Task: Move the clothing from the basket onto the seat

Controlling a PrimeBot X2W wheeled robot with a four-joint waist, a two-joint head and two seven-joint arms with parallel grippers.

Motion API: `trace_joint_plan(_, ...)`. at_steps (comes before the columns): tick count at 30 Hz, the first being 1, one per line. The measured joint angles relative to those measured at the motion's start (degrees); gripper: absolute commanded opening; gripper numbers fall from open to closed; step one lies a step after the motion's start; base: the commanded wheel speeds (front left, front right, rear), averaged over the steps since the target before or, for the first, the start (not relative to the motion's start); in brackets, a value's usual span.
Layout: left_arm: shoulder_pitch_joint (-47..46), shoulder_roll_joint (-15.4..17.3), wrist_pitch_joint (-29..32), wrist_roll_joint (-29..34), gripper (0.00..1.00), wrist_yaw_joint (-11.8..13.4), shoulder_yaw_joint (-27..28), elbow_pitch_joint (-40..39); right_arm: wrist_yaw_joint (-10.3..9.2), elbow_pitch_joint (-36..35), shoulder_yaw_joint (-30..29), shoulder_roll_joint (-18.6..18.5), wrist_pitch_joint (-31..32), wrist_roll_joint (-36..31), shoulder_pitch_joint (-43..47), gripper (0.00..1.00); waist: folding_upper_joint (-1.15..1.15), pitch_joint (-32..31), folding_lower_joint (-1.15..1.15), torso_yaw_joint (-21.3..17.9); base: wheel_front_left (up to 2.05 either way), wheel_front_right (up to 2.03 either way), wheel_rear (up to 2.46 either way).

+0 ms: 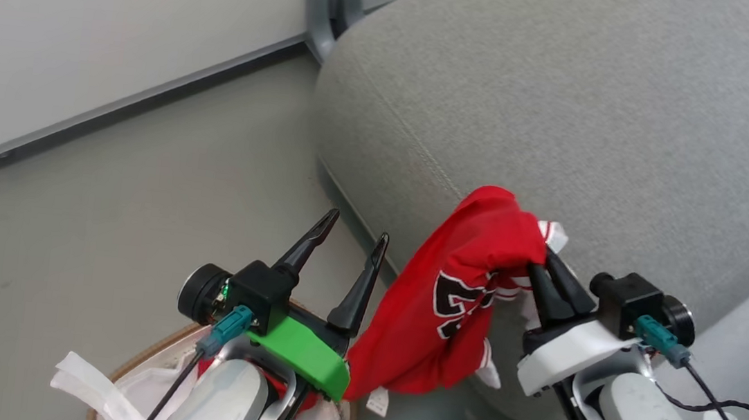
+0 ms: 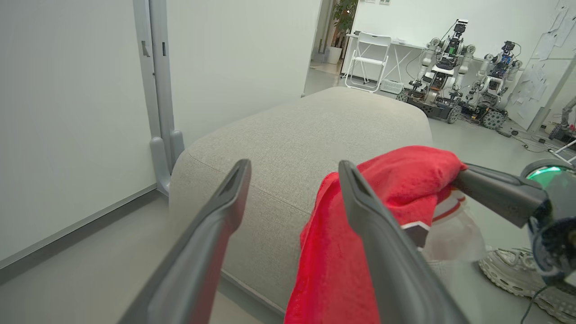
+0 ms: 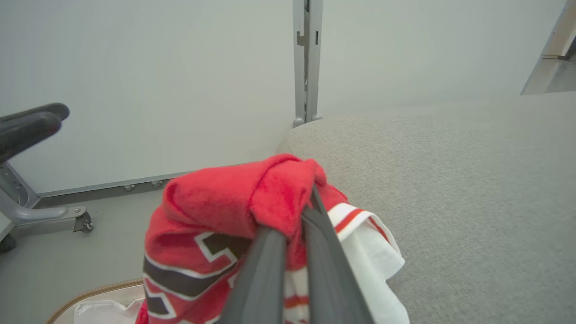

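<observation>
A red jersey (image 1: 448,301) with white trim and black-and-white lettering hangs from my right gripper (image 1: 540,255), which is shut on its bunched top beside the grey seat's (image 1: 566,105) near edge. In the right wrist view the jersey (image 3: 225,225) wraps around my shut fingertips (image 3: 310,202), level with the seat (image 3: 450,180). My left gripper (image 1: 355,232) stands open and empty over the basket (image 1: 144,353), left of the hanging jersey (image 2: 342,252). More red cloth shows in the basket under my left arm.
A white wall panel with a grey post (image 1: 323,3) stands behind the seat's left corner. Grey floor (image 1: 103,209) lies left of the seat. The left wrist view shows a shoe (image 2: 508,270), a white chair (image 2: 369,58) and other robots (image 2: 445,72) far off.
</observation>
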Motion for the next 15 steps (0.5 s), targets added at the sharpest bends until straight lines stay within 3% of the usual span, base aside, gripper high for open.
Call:
trace_joint_plan(5, -0.74, 0.09, 0.0, 0.02, 1.0, 0.0, -0.4, 1.15, 0.0, -0.18, -1.63, -1.97, 0.0, -0.42, -1.9, 0.0, 0.0, 2.46, 0.0, -1.92, 0.0, 0.0, 0.0)
trace_joint_plan(15, -2.63, 2.29, 0.0, 1.07, 1.0, 0.0, -0.08, 2.01, 0.01, 2.86, -4.49, -10.01, 0.0, -1.46, -21.48, 0.0, 0.0, 9.12, 0.0, -1.3, 0.0, 0.0, 0.0)
